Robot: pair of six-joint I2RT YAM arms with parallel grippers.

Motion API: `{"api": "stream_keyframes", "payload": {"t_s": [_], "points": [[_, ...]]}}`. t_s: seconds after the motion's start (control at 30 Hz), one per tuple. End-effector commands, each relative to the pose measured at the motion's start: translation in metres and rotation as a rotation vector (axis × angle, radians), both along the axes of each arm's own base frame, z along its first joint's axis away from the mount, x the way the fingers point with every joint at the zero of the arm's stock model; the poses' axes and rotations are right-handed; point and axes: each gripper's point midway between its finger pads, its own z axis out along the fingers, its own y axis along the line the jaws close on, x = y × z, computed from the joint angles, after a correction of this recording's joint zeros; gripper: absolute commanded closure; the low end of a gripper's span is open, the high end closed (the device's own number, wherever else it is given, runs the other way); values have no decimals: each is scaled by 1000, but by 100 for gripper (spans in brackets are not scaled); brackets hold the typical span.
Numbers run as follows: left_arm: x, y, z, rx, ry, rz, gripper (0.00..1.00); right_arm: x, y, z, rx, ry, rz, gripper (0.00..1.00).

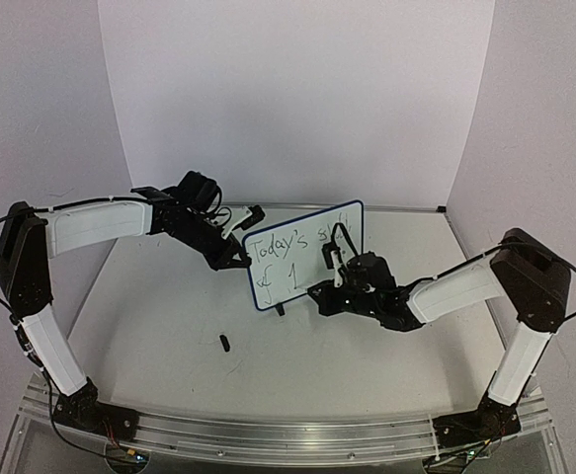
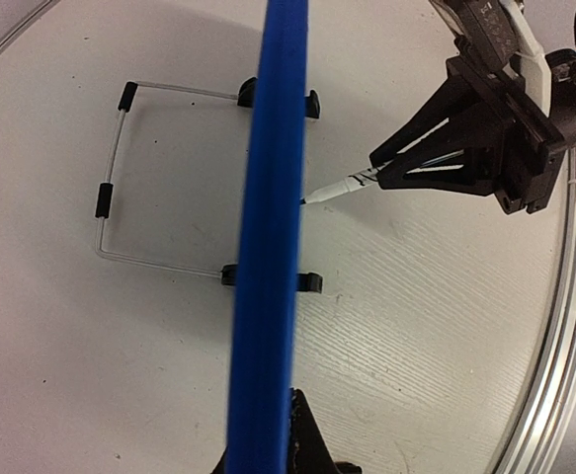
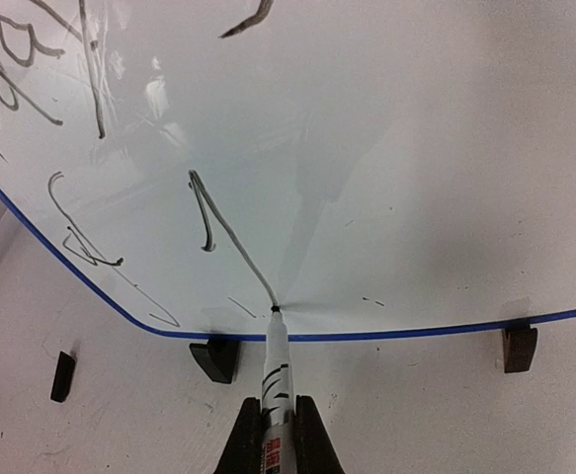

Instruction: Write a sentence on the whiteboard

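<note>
Whiteboard on white table, marker tip touching, pale walls behind

The whiteboard is white with a blue rim; the sentence on it is thin black line. My marker is white with black bands and a red label, and my right gripper is black. The clip feet are black. The wire stand is pale with black sleeves. The surface is white and faintly grained.
</note>
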Motion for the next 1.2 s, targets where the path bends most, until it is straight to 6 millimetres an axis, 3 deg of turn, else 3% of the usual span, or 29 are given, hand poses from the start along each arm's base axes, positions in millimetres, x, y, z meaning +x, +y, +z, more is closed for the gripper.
{"api": "stream_keyframes", "payload": {"t_s": [0.0, 0.2, 0.43, 1.17], "points": [[-2, 18, -44, 161, 37, 13, 100, 9, 15, 26, 65, -50, 7, 100], [-2, 18, -44, 161, 37, 13, 100, -1, 17, 61, 167, -86, 43, 100], [-2, 17, -44, 156, 37, 12, 100, -12, 1, 99, 223, -150, 30, 100], [-2, 17, -45, 158, 39, 12, 100, 12, 9, 94, 180, -176, -24, 100]]}}
